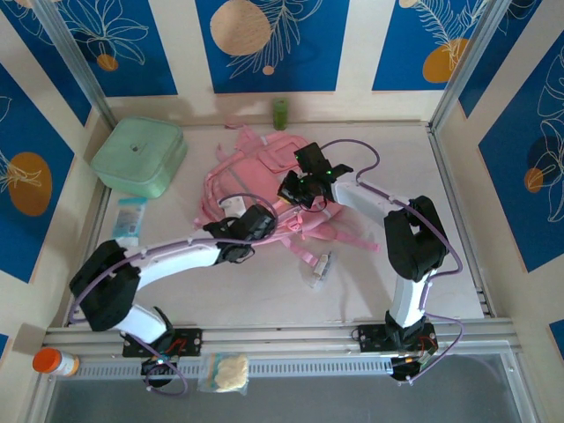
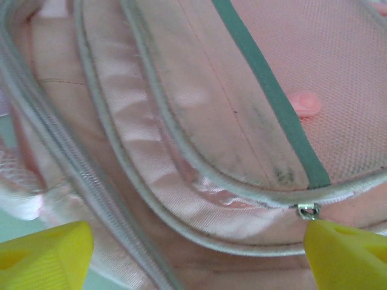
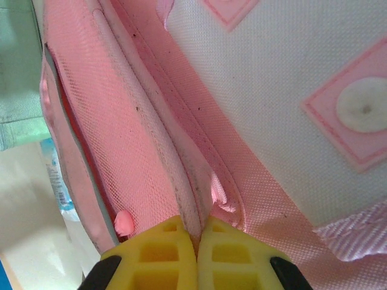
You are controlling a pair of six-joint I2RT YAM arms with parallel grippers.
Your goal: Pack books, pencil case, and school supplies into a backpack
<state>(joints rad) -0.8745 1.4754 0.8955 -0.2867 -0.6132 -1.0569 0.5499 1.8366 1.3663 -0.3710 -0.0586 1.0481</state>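
Backpack point(image 1: 251, 166) near mint box point(image 1: 139, 157), green bottle point(image 1: 279, 113)

Top view: bright, even light from above; faint soft shadows under arms point(image 1: 176, 256) on table point(image 1: 264, 300); exposure balanced; sharp, rails point(image 1: 291, 335) slightly bowed near edges. Left wrist view: backpack point(image 2: 199, 121) soft, hazy; pale sheen on satin folds; left claw point(image 2: 196, 257) blurred at bottom corners. Right wrist view: weave crisp at centre; right claw point(image 3: 198, 254) softer; left edge washed out, defocused.
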